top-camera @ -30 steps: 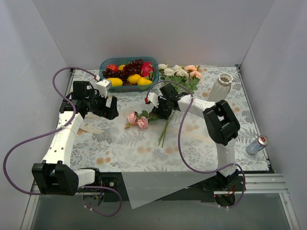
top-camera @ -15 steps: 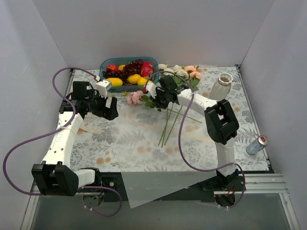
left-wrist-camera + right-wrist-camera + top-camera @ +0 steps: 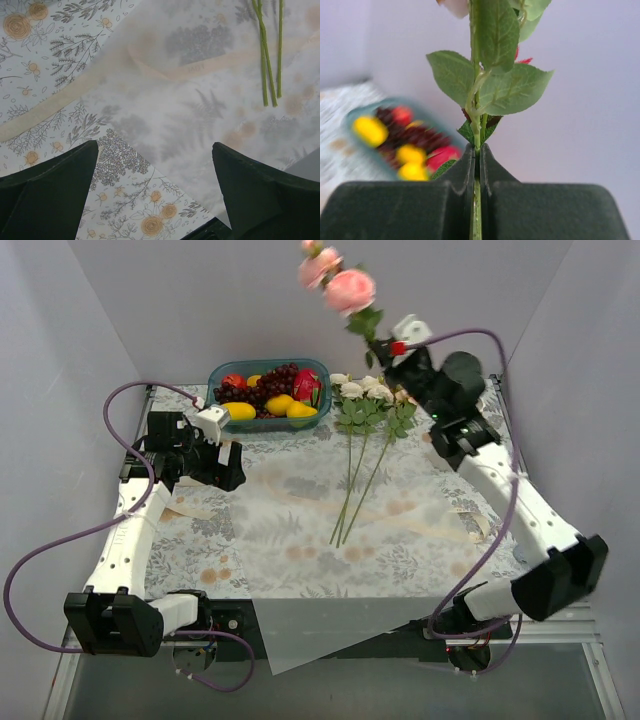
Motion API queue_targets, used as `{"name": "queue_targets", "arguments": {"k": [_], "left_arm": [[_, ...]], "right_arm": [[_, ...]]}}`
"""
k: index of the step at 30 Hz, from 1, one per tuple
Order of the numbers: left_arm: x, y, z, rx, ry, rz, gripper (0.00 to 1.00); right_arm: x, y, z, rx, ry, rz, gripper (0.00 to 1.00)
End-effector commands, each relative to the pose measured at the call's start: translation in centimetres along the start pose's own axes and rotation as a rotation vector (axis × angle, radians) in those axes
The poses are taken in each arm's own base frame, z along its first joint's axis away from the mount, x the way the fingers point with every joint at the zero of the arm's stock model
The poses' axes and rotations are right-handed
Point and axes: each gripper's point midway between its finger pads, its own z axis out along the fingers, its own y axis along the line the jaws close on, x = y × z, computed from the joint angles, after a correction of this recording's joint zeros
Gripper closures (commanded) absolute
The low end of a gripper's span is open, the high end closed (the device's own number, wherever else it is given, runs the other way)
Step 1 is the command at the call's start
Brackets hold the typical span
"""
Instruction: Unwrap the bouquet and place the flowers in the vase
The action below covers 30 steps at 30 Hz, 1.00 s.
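One rose (image 3: 349, 288): your right gripper (image 3: 383, 340) clamps its stem, axis straight out from the jaws, blooms high; vase unseen (likely behind that arm); left gripper (image 3: 154, 150) gapes.

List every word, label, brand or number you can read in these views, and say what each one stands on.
Cream ribbon: a short faint print shows in the left wrist view, but it is too blurred to read.
Blue fruit bowl: no lettering shows.
Tablecloth: only a floral pattern, no words.
No other text can be read in any view.
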Motion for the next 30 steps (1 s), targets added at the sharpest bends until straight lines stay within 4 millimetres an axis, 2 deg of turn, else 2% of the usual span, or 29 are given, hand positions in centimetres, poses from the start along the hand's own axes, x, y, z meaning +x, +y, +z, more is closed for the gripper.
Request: {"name": "queue_targets", "arguments": {"k": [1, 2, 4, 5, 6, 7, 9, 10, 12, 14, 15, 25, 30], "left_arm": [[-1.0, -0.3, -1.0, 0.004, -0.049, 0.011, 0.02], [-0.8, -0.3, -0.9, 0.004, -0.045, 0.009, 0.02], [-0.6, -0.2, -0.7, 0.004, -0.045, 0.010, 0.02], [-0.4, -0.2, -0.5, 0.006, -0.044, 0.009, 0.02], [-0.2, -0.2, -0.4, 0.006, -0.039, 0.006, 0.02], [-0.1, -0.2, -0.2, 0.013, -0.035, 0.005, 0.02], [0.1, -0.2, -0.1, 0.018, -0.028, 0.002, 0.02], [0.1, -0.1, 0.0, 0.016, -0.026, 0.005, 0.02], [0.0, -0.1, 0.0, 0.015, -0.028, 0.009, 0.02], [-0.1, 0.1, 0.0, 0.015, -0.024, 0.009, 0.02], [-0.2, 0.1, 0.1, 0.017, -0.022, 0.009, 0.02], [-0.8, 0.4, 0.0, 0.014, -0.013, 0.010, 0.02], [-0.5, 0.3, 0.2, 0.016, -0.004, 0.002, 0.02]], "right_arm": [[-9.4, -10.4, -7.5, 0.409, -0.413, 0.033, 0.99], [-10.7, -11.3, -9.2, 0.447, -0.445, 0.030, 0.99], [-11.0, -12.4, -11.1, 0.514, -0.467, -0.019, 0.99], [-11.9, -12.4, -12.4, 0.534, -0.499, -0.049, 0.99], [-12.6, -13.6, -14.2, 0.629, -0.537, -0.069, 0.99], [-11.6, -13.7, -14.7, 0.654, -0.531, -0.065, 0.99], [-12.2, -14.8, -17.1, 0.732, -0.583, -0.063, 0.99], [-11.2, -14.8, -17.3, 0.741, -0.579, -0.052, 0.99], [-11.2, -15.8, -19.2, 0.833, -0.612, -0.042, 0.99], [-10.1, -16.1, -20.1, 0.885, -0.615, -0.031, 0.99], [-10.2, -16.5, -20.9, 0.919, -0.635, -0.031, 0.99], [-9.3, -18.1, -21.1, 0.962, -0.609, -0.054, 0.99], [-8.0, -18.7, -21.2, 0.984, -0.568, -0.071, 0.99]]}}
